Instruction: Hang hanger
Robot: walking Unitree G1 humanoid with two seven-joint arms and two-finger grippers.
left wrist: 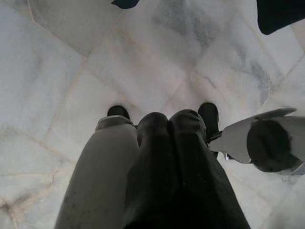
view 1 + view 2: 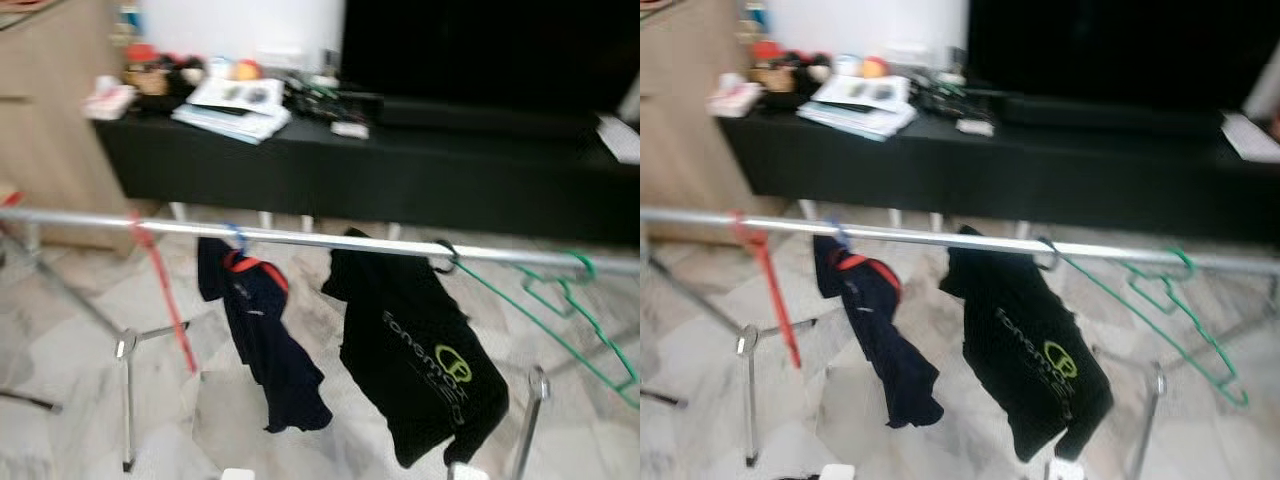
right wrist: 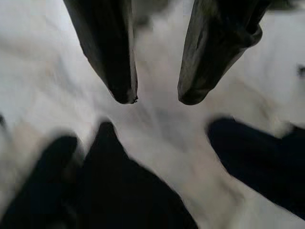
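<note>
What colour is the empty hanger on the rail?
Green hanger, clearest in the left eye view.

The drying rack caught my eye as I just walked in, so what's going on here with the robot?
The robot faces a metal clothes rail over a marble floor. On it hang a navy shirt, a black shirt, a red hanger and an empty green hanger. Neither gripper holds anything: the left gripper is shut and the right gripper is open, both pointing at the floor. Behind stands a black cabinet.
</note>
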